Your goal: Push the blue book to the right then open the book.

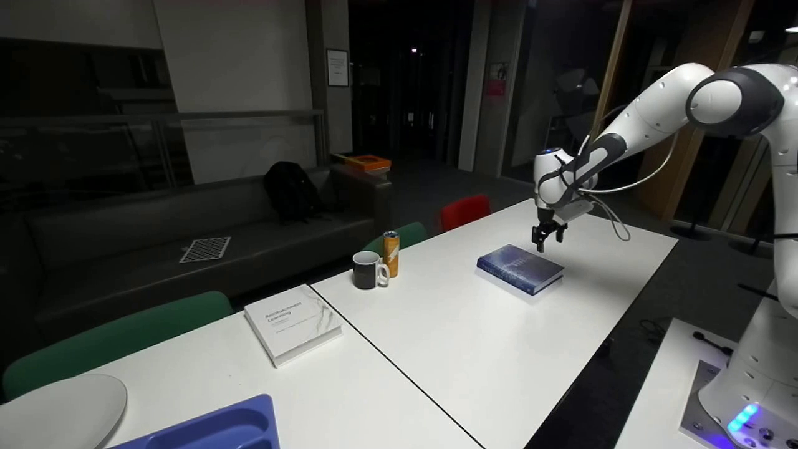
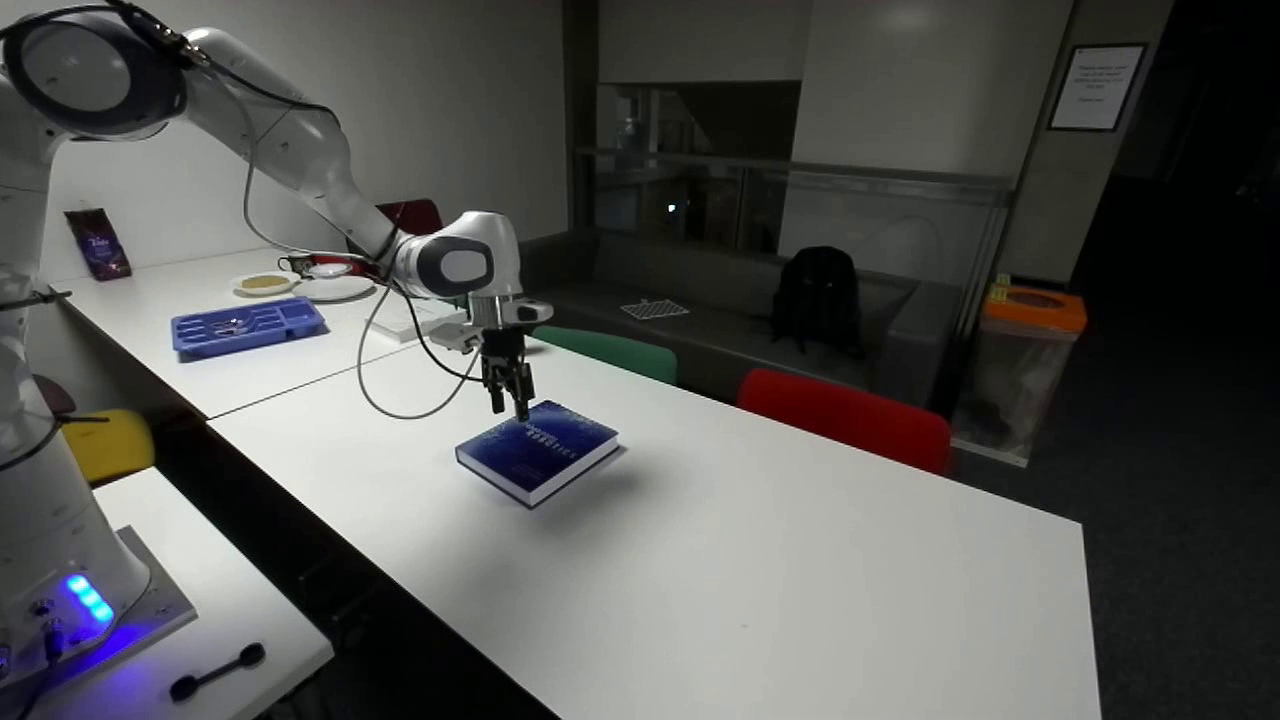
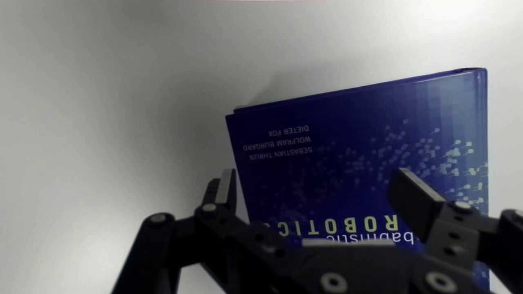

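Currently, your blue Robotics hardcover (image 2: 530, 465) lies with its long axis roughly toward the Panda base (image 2: 70, 550), author-name end nearest, your gripper (image 3: 320, 188) spread apart.

The gripper (image 3: 314, 179), jaws standing apart, is hovering over the blue book (image 3: 347, 143). The book is lying cover-up on the table (image 3: 122, 110); one finger (image 3: 224, 188) is showing just outside the fore edge, the other over the cover.
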Available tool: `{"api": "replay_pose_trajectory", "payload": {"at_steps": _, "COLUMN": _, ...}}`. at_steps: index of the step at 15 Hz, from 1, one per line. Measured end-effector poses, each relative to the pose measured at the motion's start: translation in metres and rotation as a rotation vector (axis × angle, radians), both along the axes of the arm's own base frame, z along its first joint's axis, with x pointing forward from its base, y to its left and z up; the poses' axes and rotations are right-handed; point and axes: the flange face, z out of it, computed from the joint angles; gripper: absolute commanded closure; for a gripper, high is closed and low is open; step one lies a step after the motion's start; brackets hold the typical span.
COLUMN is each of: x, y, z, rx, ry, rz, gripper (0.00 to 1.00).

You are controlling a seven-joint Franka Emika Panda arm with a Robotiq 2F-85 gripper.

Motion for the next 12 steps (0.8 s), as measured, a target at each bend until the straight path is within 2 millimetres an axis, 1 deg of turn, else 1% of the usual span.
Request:
{"api": "replay_pose_trajectory", "payload": {"at_steps": 5, "x": -0.007, "y": -0.025, "z": 0.003, "rx": 0.029, "ry": -0.044, "rz": 0.001, "gripper": 0.00}}
{"api": "replay_pose_trajectory", "payload": {"at_steps": 12, "x": -0.021, "y": -0.056, "z": 0.009, "rx": 0.182, "ry": -0.114, "rz": -0.049, "gripper": 0.00}}
